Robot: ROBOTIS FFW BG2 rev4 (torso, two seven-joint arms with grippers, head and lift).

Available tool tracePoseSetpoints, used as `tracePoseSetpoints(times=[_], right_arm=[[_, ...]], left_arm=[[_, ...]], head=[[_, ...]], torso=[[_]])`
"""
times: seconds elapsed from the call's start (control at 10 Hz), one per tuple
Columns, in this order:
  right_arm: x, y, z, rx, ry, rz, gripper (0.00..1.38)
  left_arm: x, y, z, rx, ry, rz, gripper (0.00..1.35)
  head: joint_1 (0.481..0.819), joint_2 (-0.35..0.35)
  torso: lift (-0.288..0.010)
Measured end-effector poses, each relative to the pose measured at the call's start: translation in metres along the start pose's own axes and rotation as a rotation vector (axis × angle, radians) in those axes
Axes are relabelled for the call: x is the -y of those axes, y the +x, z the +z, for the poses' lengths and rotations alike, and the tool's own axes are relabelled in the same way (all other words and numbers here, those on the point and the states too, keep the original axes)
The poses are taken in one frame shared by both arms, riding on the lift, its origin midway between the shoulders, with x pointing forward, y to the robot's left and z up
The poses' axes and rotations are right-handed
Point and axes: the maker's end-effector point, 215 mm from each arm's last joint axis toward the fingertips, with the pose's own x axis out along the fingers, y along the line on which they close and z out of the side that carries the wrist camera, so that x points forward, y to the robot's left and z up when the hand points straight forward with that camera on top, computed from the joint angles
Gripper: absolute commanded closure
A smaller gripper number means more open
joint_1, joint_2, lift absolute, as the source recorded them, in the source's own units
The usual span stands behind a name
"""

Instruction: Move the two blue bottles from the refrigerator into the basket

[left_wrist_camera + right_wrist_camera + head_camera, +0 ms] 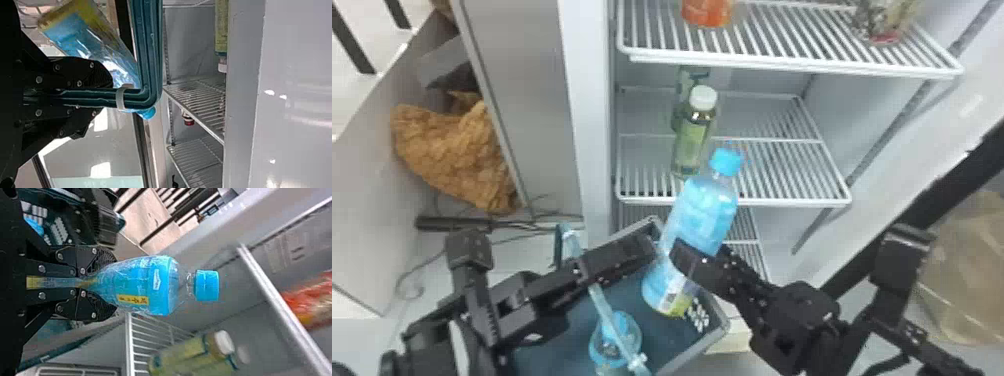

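A blue bottle (704, 212) is tilting above the basket's (695, 349) right corner, the right gripper (701, 252) grasping its lower half. Another blue bottle (615, 331) is resting inside. The left gripper (644, 250) is clenching the basket handle (604, 305). Beyond, a green bottle (689, 145) is standing near the refrigerator shelf's (782, 202) left edge.
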Motion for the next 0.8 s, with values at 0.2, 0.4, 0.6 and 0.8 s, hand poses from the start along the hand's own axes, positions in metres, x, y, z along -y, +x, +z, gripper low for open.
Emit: tracePoseSetpoints(times=[0.2,0.4,0.6,0.8], right_arm=[[0.0,0.007,-0.023,-0.068,0.024,0.043,0.05],[-0.001,0.014,-0.03,-0.083,0.051,0.081,0.15],[-0.005,0.017,-0.03,-0.076,0.08,0.108,0.17],[0.0,0.017,-0.018,-0.034,0.081,0.106,0.17]], left_arm=[[0.001,0.001,0.0,0.0,0.001,-0.004,1.19],[0.002,0.001,0.001,0.002,0.001,-0.007,1.19],[0.002,0.001,0.001,0.004,0.001,-0.007,1.19],[0.003,0.001,0.001,0.006,0.0,-0.012,1.19]], head=[[0.695,-0.101],[0.695,-0.084],[0.695,-0.075],[0.695,-0.081]], torso=[[-0.216],[-0.216],[-0.216],[-0.216]])
